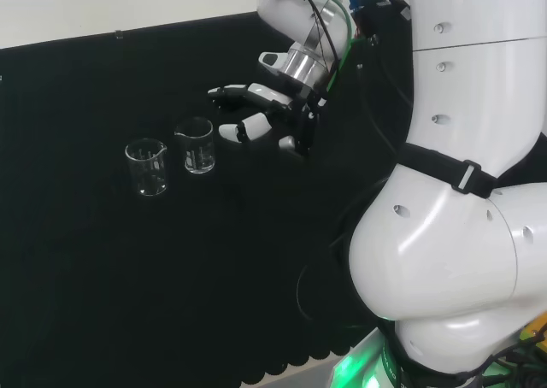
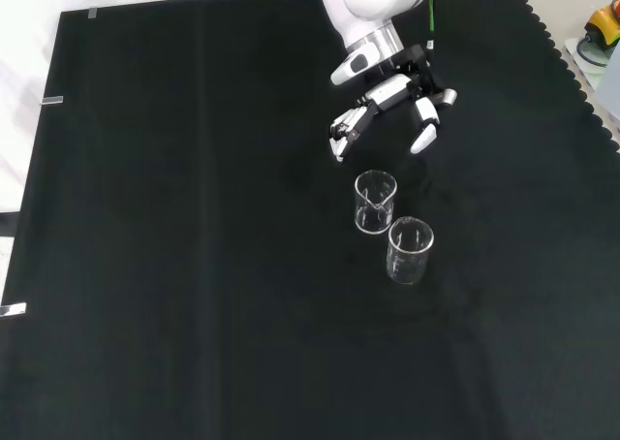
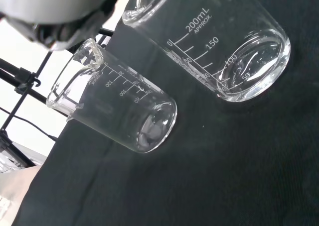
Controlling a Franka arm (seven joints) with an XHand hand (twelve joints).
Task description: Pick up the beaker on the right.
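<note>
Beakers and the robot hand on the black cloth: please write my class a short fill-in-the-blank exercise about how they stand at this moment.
1. The number of clear beakers standing on the black cloth is ____.
2. Both beakers stand upright and hold ____.
3. In the head view, the hand hovers to the ____ of the nearer beaker, apart from it.
4. The hand's fingers are spread and hold ____.

Missing words: two; nothing; right; nothing
</note>
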